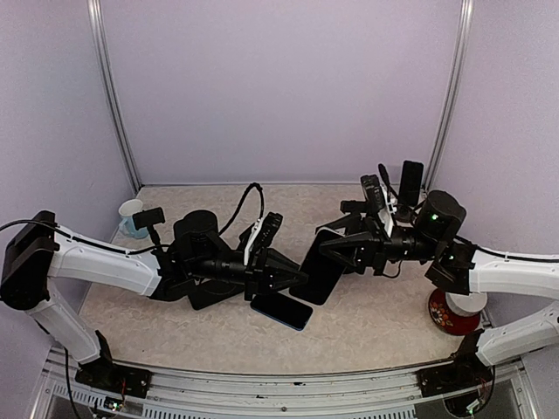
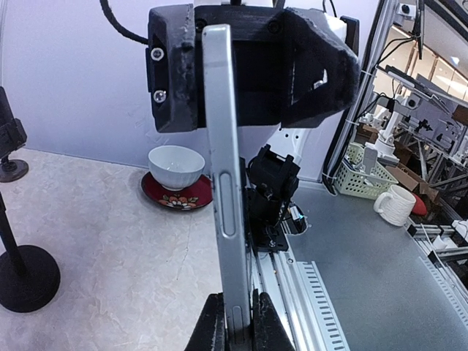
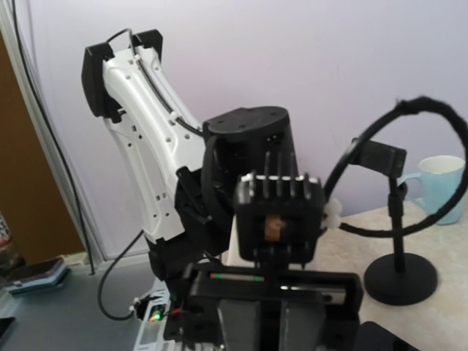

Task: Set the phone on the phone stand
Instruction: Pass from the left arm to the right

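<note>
Left pincer (image 2: 235, 325) clamps the phone (image 2: 223, 183) by its near end. Right pincer (image 1: 327, 249) straddles the far end, grip unclear. It should seat squarely before left lets go.

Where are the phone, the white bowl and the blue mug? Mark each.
phone (image 2: 223, 146), left wrist view, on its side edge.
white bowl (image 2: 175, 164), left wrist view, on its outer wall.
blue mug (image 3: 441, 183), right wrist view, on its body.
</note>
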`<state>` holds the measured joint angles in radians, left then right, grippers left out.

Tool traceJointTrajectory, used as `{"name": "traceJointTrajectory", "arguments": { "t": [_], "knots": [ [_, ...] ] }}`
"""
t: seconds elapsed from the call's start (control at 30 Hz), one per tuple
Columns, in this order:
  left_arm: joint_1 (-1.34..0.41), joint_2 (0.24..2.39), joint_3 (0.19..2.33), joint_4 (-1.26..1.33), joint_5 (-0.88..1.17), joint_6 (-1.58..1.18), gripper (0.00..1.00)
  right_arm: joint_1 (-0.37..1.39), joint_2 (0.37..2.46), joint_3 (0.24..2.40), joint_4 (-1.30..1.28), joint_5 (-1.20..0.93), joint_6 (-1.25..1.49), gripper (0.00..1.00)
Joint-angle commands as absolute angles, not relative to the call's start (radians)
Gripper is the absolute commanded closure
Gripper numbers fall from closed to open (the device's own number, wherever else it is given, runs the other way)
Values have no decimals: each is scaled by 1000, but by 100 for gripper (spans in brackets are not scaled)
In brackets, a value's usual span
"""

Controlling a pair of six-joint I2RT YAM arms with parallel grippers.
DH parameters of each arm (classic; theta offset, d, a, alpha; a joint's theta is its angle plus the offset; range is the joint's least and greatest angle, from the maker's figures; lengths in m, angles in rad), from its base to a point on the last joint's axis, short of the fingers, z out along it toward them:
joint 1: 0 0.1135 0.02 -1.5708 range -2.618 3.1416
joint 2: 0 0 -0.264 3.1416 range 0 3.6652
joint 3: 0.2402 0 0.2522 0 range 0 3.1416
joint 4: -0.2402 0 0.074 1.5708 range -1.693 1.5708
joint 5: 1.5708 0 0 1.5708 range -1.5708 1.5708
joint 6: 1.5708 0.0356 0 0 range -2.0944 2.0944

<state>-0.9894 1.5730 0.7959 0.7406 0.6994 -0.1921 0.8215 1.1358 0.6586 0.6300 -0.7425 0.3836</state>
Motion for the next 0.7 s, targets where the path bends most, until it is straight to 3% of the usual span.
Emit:
{"name": "traceJointTrajectory", "arguments": {
  "t": [0.0,0.37,0.67],
  "knots": [
    [-996,1557,796,826,700,-198,100,815,1169,671,695,-782,415,55],
    [-995,1561,796,822,696,-198,100,814,1191,672,730,-787,436,71],
    [-998,1568,801,822,690,-201,100,814,1207,679,745,-787,449,100]
  ]
}}
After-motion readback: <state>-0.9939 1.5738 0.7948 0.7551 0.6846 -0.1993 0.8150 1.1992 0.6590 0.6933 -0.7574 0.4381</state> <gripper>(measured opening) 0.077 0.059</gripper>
